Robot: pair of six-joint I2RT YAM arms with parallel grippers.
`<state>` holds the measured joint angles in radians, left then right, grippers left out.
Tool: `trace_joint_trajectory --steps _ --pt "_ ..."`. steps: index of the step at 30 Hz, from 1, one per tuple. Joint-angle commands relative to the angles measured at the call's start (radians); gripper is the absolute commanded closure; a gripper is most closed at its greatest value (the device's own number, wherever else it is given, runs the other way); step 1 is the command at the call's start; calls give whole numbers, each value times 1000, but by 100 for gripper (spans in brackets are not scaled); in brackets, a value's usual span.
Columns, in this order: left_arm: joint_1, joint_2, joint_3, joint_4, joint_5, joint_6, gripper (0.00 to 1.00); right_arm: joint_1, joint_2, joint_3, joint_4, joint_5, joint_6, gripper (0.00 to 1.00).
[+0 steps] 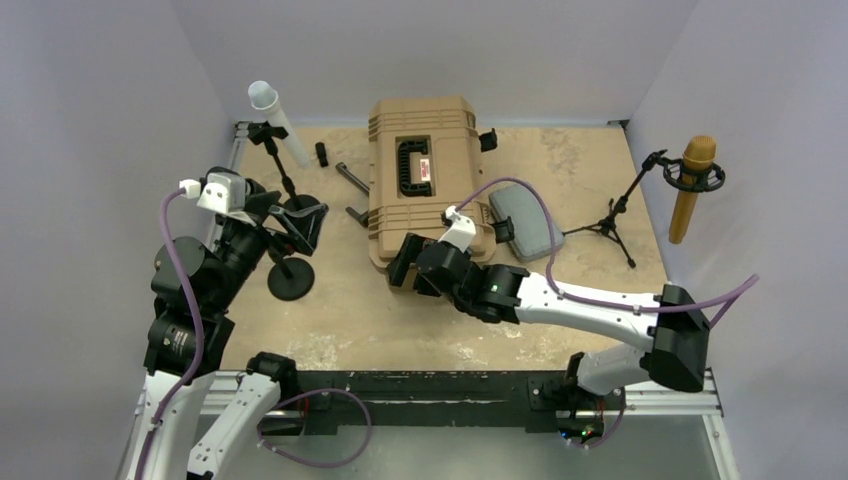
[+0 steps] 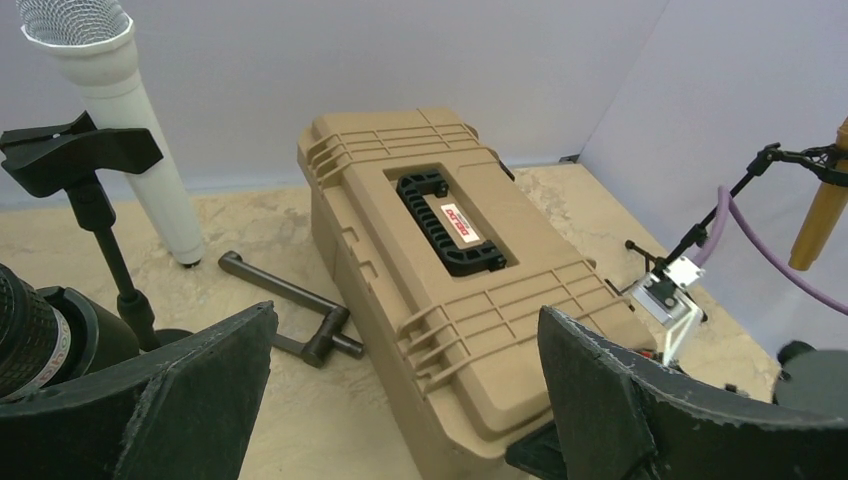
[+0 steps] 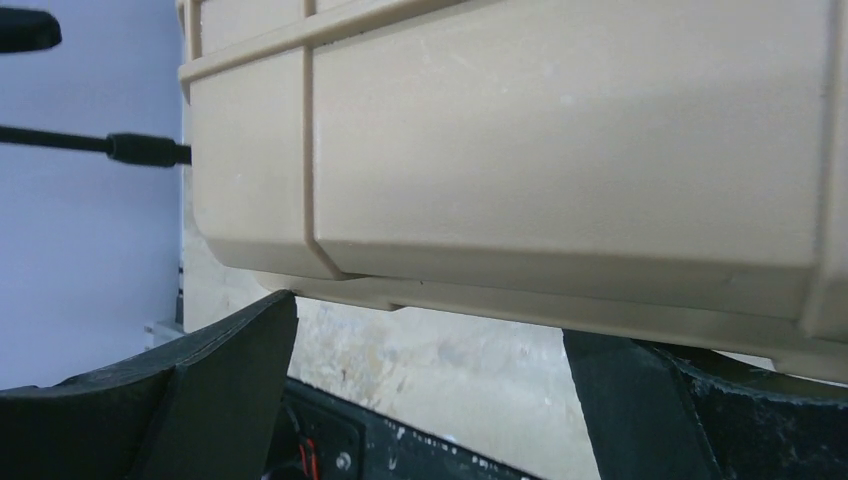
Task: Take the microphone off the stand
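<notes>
A gold microphone [image 1: 690,190] hangs upright in a black ring mount [image 1: 712,178] on a tripod stand [image 1: 610,222] at the far right; it also shows in the left wrist view [image 2: 822,215]. A white microphone [image 1: 275,118] leans tilted by the clip [image 2: 80,148] of a round-base stand [image 1: 290,280] at the far left; I cannot tell whether the clip holds it. My left gripper [image 1: 300,225] is open and empty beside that stand's pole. My right gripper [image 1: 405,268] is open and empty at the tan case's near side.
A tan hard case [image 1: 420,180] lies mid-table, close in front of the right wrist camera [image 3: 520,150]. A grey pouch [image 1: 525,222] lies to its right. A black L-shaped bar [image 2: 285,300] and a small black piece [image 1: 322,154] lie to its left.
</notes>
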<state>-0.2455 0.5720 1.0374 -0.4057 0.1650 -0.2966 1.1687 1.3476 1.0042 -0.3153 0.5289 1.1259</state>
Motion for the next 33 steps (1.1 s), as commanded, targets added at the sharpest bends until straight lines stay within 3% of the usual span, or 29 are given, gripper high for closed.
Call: trace_joint_trajectory --steps 1,12,19,33 --pt "-6 6 -2 36 14 -13 0 -102 87 69 77 16 -171 1" --pt "-6 7 -3 38 11 -12 0 -226 262 196 149 -79 -318 1" --pt "-6 16 -5 38 14 -13 0 -244 308 271 117 -130 -365 4" --pt "-6 25 9 1 -105 -30 0 -217 -89 -30 168 -411 -431 1"
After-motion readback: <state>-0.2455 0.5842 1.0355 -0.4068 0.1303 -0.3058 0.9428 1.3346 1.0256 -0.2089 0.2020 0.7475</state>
